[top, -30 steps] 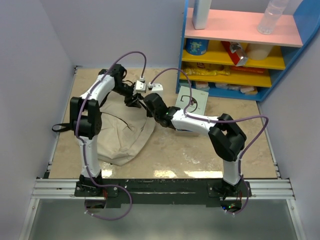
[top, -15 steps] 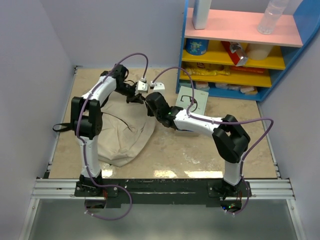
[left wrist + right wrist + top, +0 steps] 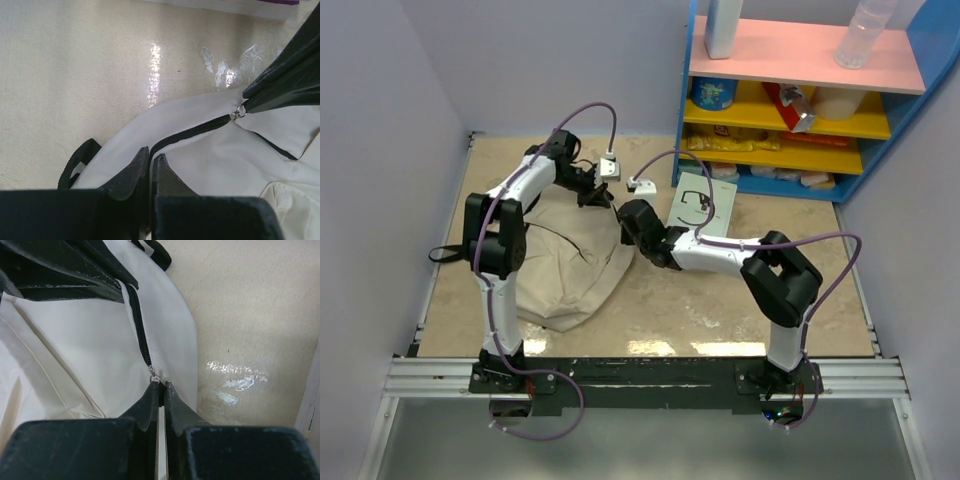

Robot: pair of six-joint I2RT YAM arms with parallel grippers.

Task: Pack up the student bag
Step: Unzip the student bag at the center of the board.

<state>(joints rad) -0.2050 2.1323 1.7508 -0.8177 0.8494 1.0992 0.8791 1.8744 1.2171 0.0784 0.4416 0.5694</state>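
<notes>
Moved: the left claw has gone from half wide to a tight pinch. The right claw has drawn back from it, toward the near right.
Bag: soft beige cloth slumped flat on the worktop. It lies beneath both claws and spreads back from the left claw toward that arm's base.
Zip: black, running from the left claw's tips straight across to the right claw's tips. It looks closed along that stretch.
Left claw: shut narrow on the bag's rim, where the zip runs in between its tips.
Right claw: shut narrow on the small metal zip pull.
Handling: probably light and floppy, with no stiffness of its own. Pulled at one point, the cloth would likely bunch and drag, so the rim beside the zip is the place to anchor it. The pull is small and slick and may slip out.
Carry loop: black, just left of the left claw's tips.
Flat pale sheet or book: beyond the right claw, apart from the bag.
Shelf: further off again.
</notes>
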